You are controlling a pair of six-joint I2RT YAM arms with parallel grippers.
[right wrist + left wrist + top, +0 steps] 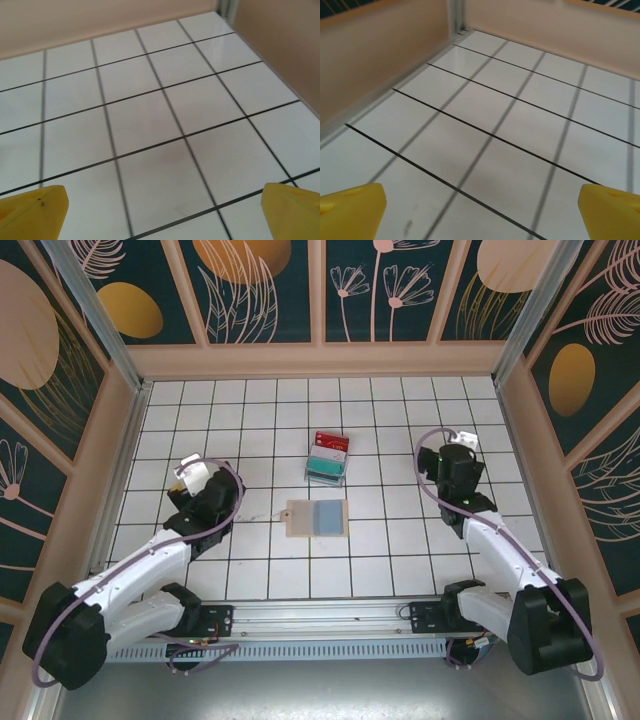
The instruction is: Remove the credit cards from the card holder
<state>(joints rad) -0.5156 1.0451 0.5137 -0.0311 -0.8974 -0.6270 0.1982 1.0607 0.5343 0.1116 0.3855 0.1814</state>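
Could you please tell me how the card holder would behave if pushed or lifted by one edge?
The card holder stands as a tiered rack on the glossy tiled table, so it would probably slide rather than tip. It looks bulky but likely light. Its stepped tiers suggest a rigid stand that may keep its shape when lifted.
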